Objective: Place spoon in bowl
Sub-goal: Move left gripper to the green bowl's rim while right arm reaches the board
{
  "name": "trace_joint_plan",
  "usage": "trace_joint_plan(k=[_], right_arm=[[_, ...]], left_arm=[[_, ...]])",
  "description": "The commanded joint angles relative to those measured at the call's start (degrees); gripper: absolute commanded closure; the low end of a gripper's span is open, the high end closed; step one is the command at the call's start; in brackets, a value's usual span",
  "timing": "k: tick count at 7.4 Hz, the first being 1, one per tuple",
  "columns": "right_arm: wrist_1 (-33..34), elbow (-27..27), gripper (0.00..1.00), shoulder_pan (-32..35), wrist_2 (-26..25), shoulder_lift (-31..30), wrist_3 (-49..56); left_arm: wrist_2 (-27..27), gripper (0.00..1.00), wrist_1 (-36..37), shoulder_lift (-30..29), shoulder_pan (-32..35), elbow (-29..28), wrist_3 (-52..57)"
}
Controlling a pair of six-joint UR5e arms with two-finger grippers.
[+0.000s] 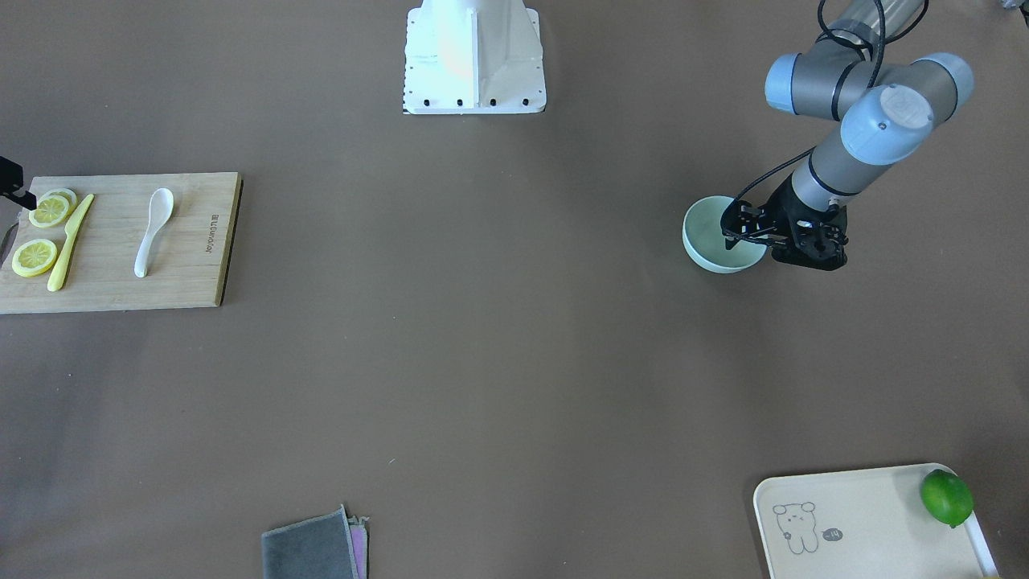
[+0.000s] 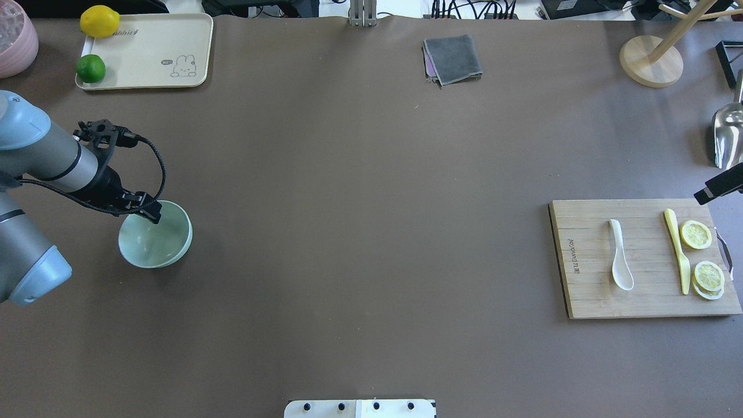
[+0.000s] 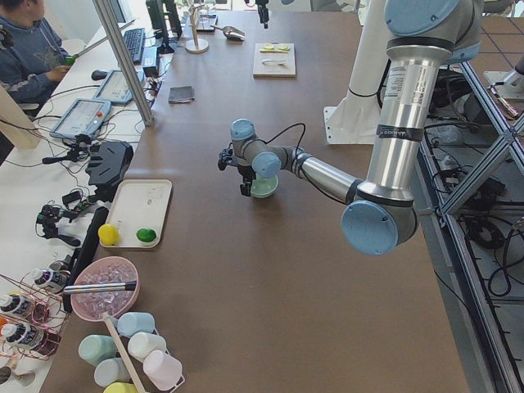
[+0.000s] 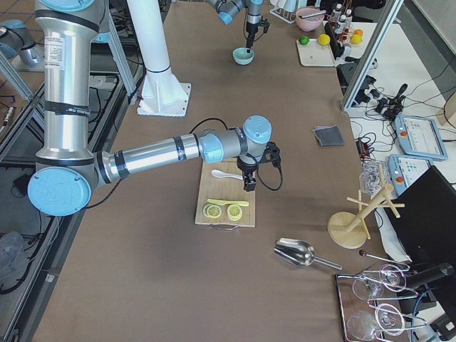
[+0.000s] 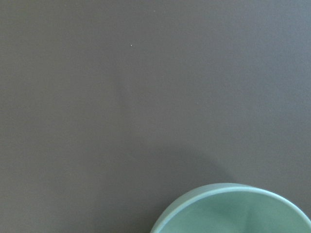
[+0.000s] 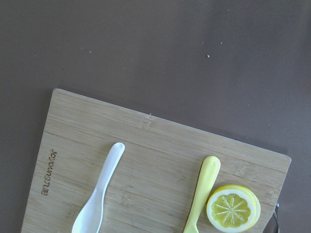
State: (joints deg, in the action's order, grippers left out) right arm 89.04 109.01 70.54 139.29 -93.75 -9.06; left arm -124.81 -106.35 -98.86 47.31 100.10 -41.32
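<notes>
The white spoon [image 2: 620, 261] lies on the wooden cutting board [image 2: 586, 290] at the right, scoop toward the robot. It also shows in the right wrist view [image 6: 99, 194] and the front view [image 1: 153, 233]. The pale mint-green bowl [image 2: 159, 241] stands on the table at the far left and is empty. My left gripper [image 2: 154, 215] points down at the bowl's rim [image 1: 707, 249] and is still wide open. The bowl's far rim shows in the left wrist view [image 5: 238, 208]. My right gripper [image 4: 248, 184] hovers above the board's outer side, beside the spoon. Its fingers are not clear.
A yellow knife [image 2: 676, 249] and lemon slices [image 2: 695, 234] share the board. A cream tray [image 2: 145, 52] with a lime and a lemon is at the back left. A grey cloth [image 2: 453, 58], a wooden stand [image 2: 650, 61] and a metal scoop [image 2: 728, 136] sit at the back and right.
</notes>
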Motion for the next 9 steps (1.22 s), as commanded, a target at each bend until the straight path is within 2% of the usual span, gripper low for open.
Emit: trace_joint_plan(k=[1, 2, 5, 6, 7, 8, 9], right_arm=[[0.0, 0.1, 0.00, -1.8, -0.1, 0.9, -2.5], [-0.1, 0.2, 0.00, -2.8, -0.1, 1.6, -4.9], [-0.1, 0.5, 0.00, -4.3, -0.1, 2.4, -8.6], [-1.6, 0.6, 0.01, -6.4, -1.0, 3.6, -13.8], [-6.3, 0.5, 0.02, -9.4, -4.1, 3.6, -19.6], [-9.2, 0.5, 0.05, -11.6, -5.6, 3.4, -24.9], [-9.4, 0.5, 0.08, -12.9, -6.9, 3.4, -28.2]], left_arm=[[0.1, 0.60, -0.1, 0.2, -0.5, -0.7, 0.0], [0.0, 1.00, 0.0, 0.2, -0.5, -0.5, 0.1], [0.0, 1.00, 1.0, -3.2, -0.5, 0.5, -3.2], [0.0, 1.00, 1.2, -6.7, -1.2, 0.5, -8.4], [0.0, 1.00, 3.1, -12.4, -3.3, 0.5, -16.5], [0.7, 1.00, 7.9, -17.8, -6.8, 0.4, -21.5], [4.6, 1.00, 10.4, -21.0, -8.6, 0.4, -24.2]])
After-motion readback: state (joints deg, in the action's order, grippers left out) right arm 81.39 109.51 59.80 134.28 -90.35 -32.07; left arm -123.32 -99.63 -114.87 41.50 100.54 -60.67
